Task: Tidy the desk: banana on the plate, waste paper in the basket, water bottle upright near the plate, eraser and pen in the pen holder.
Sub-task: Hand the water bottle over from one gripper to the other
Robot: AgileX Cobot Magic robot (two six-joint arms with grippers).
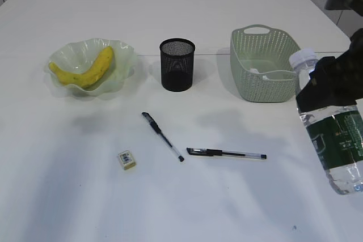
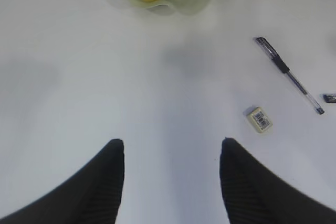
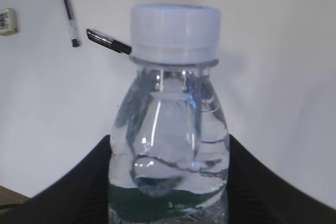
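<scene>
Across the whole scene stretches the white desk [image 1: 68,185], carrying nearly everything else. Toward the back right stands the sage-green basket [image 1: 266,77], with something white lying inside it; whether that is the waste paper cannot be told. At the back left sits the pale-green plate [image 1: 122,55] with its wavy rim, and the banana [image 1: 85,72] lies in it. At the right edge of the exterior view the water bottle [image 1: 332,140] is lifted clear of the desk, tilted with its white cap toward the upper left. The right gripper [image 3: 168,182] is clamped on the bottle's body, its dark fingers [image 3: 262,182] pressing both sides just below the shoulder. Between plate and basket stands the black mesh pen holder [image 1: 177,64], upright. The left gripper [image 2: 171,182] hangs above bare desk in front of the plate, jaws spread moderately wide with nothing between them. In front of the pen holder lie two pens: one pen [image 1: 163,136] slanted, the other pen [image 1: 227,153] nearly level and just to its right, their tips close together. Smallest is the eraser [image 1: 126,159], lying flat on the desk left of the slanted pen.
</scene>
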